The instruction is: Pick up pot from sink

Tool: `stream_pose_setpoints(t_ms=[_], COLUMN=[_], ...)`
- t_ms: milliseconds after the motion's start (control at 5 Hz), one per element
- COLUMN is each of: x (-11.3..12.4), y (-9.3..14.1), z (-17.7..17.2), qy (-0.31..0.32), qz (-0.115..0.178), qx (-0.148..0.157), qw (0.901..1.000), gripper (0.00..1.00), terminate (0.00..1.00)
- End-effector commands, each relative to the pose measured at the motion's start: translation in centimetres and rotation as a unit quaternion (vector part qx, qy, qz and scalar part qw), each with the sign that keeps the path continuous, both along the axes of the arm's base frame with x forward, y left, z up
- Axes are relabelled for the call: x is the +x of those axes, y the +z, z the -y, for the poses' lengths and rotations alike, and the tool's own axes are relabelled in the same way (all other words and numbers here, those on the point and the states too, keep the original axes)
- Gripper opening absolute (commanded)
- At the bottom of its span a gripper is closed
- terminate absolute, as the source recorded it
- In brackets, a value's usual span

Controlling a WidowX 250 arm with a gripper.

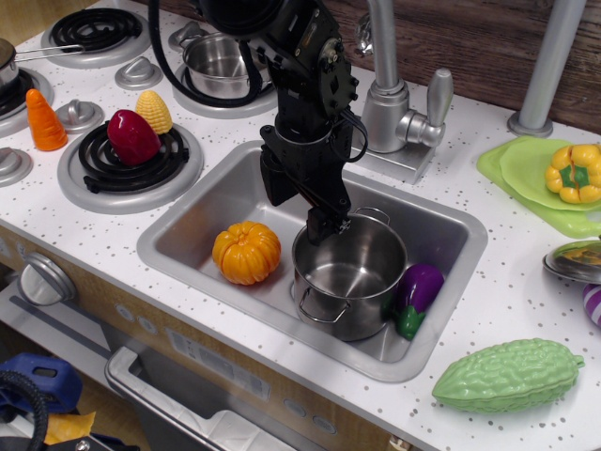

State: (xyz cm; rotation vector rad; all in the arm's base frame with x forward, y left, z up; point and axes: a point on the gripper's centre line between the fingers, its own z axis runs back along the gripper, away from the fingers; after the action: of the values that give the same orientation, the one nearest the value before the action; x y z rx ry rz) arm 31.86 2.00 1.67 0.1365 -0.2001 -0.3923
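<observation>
the step in hand looks like the grasp itself: the arm is down inside the sink (188, 246), which is sunk into the desk near its front edge, and the pincer (324, 225) is at the rear-left rim of the pot (349, 274). the pot stands upright in the middle of the basin, empty, its front handle facing the desk's front edge and its rear handle just visible beyond the arm. an orange pumpkin (246, 252) lies just beside it toward the left side of the sink, apart from it by a small gap, and a purple eggplant (416, 296) leans against it on the right.

the pincer's tips sit right over the pot rim, seemingly one finger inside the wall and one outside, but the dark housing hides the gap, so i cannot tell whether it is already clamped on the rim or only straddling it. it carries nothing clear of the basin; the pot rests on the sink floor.

the next move, as i judge it, calls for a firm pinch on the thin wall and then a straight lift, kept clear of the faucet (385, 85) just behind the arm.
</observation>
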Motion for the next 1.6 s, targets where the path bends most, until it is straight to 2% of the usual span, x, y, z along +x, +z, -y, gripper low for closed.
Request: stream_pose_setpoints(t_ms=[0, 400, 600, 800, 1000, 1200, 1400], x=[0.0, -1.3, -1.4, -1.1, -0.8, -0.2, 0.7], y=[0.0, -3.6, -4.5, -4.7, -4.1, -3.2, -0.5], z=[0.0, -0.7, -1.1, -1.5, -0.9, -0.5, -0.5], qy=[0.000, 0.009, 0.016, 0.026, 0.034, 0.031, 0.020], qz=[0.000, 0.035, 0.042, 0.036, 0.028, 0.024, 0.002], qx=[0.000, -0.015, -0.025, -0.042, -0.040, -0.019, 0.014], qw=[1.0000, 0.9992, 0.9987, 0.9981, 0.9982, 0.9991, 0.9997], gripper=[1.00, 1.00, 1.00, 0.00, 0.00, 0.00, 0.00], terminate=[0.00, 0.00, 0.00, 0.00, 0.00, 0.00, 0.00])
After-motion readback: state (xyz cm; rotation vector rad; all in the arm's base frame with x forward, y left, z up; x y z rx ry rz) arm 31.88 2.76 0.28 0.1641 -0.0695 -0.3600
